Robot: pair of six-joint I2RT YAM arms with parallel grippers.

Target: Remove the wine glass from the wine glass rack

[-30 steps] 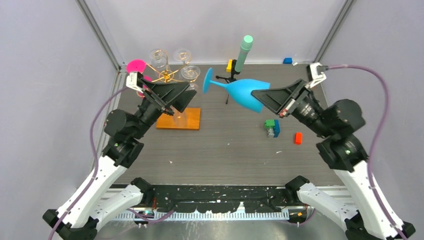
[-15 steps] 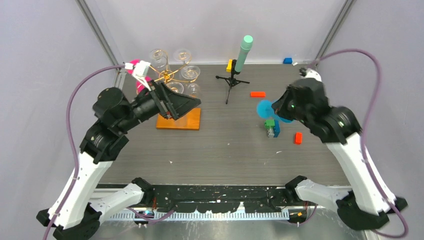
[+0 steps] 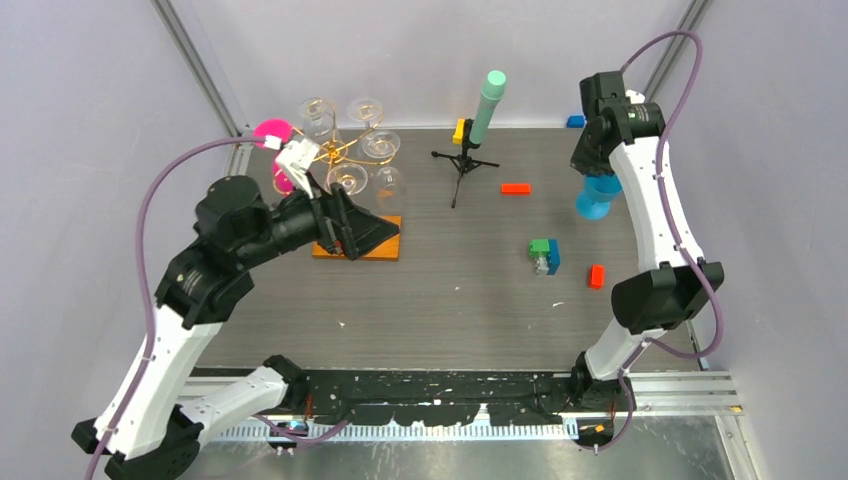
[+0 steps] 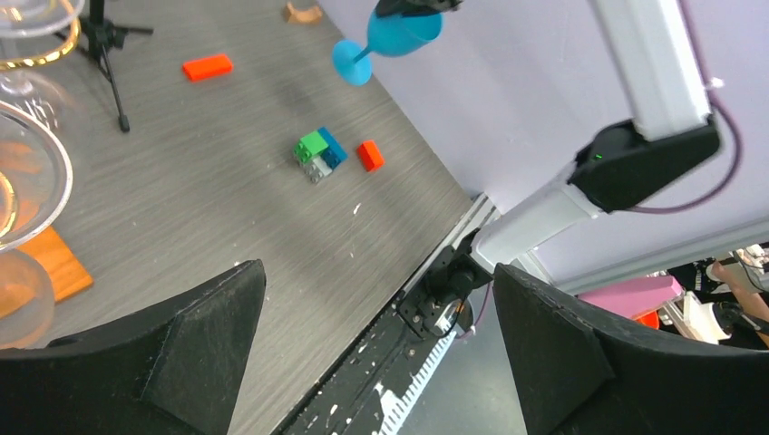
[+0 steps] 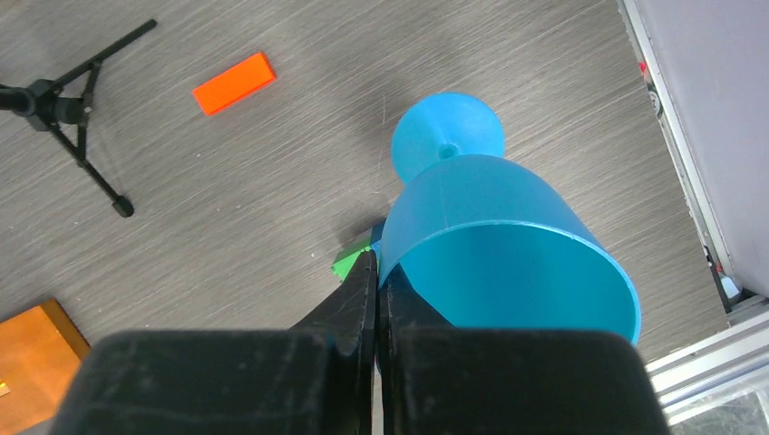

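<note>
The wine glass rack (image 3: 335,152) is a gold scroll stand on an orange-brown wooden base (image 3: 387,248) at the back left. Several clear wine glasses (image 3: 348,180) and a pink one (image 3: 272,131) hang on it. My left gripper (image 3: 372,235) is open and empty, over the base's front; a clear glass (image 4: 27,181) and the base (image 4: 56,263) show at its view's left edge. My right gripper (image 5: 376,290) is shut on the rim of a blue wine glass (image 5: 508,245), held upright above the table's right side (image 3: 598,195), far from the rack.
A black tripod with a mint-green cylinder (image 3: 470,150) stands at back centre. An orange brick (image 3: 516,188), a green-and-blue brick stack (image 3: 544,256) and another orange brick (image 3: 597,276) lie on the right half. Yellow (image 3: 459,130) and blue (image 3: 575,122) blocks sit near the back wall.
</note>
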